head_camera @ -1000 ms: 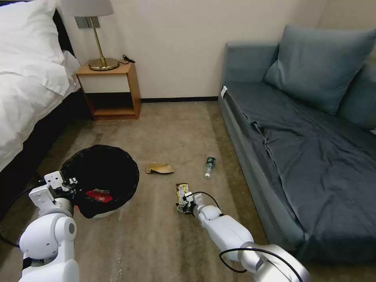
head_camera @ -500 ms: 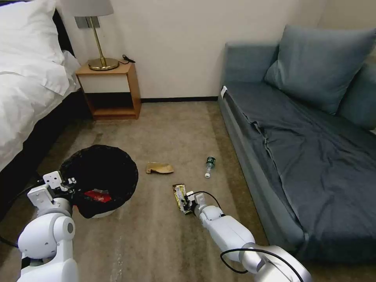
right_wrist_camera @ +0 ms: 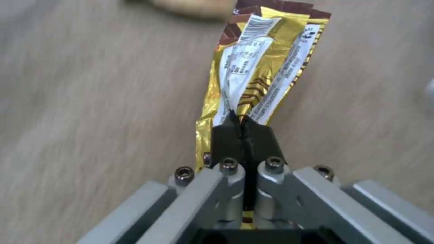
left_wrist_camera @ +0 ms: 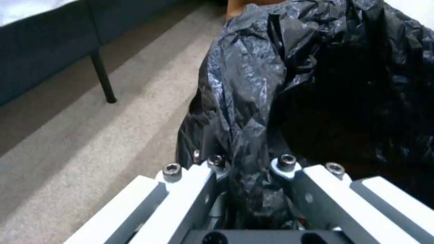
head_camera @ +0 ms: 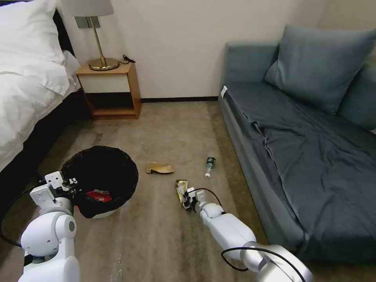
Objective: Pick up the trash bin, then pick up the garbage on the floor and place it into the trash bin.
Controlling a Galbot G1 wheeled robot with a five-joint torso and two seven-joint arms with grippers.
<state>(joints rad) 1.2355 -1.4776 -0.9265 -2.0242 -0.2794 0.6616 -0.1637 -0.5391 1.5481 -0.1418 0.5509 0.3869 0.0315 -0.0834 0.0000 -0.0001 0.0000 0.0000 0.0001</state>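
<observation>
Head view: the trash bin (head_camera: 102,181) stands on the carpet at near left, a red packet (head_camera: 98,196) inside; the left gripper (head_camera: 69,184) pinches its black-lined rim. The right gripper (head_camera: 185,197), mid-floor, is clamped on the gold wrapper (head_camera: 180,188). A tan cardboard scrap (head_camera: 159,168) and a small bottle (head_camera: 210,166) lie just beyond, the bottle beside the blue sofa (head_camera: 305,141). A nightstand (head_camera: 111,91) with lamp (head_camera: 96,31) stands far left by the bed (head_camera: 27,78).

Left wrist view: both fingers (left_wrist_camera: 289,169) squeeze the liner (left_wrist_camera: 244,112).

Right wrist view: black pads (right_wrist_camera: 230,140) are closed on the wrapper's end (right_wrist_camera: 257,74), carpet around.
</observation>
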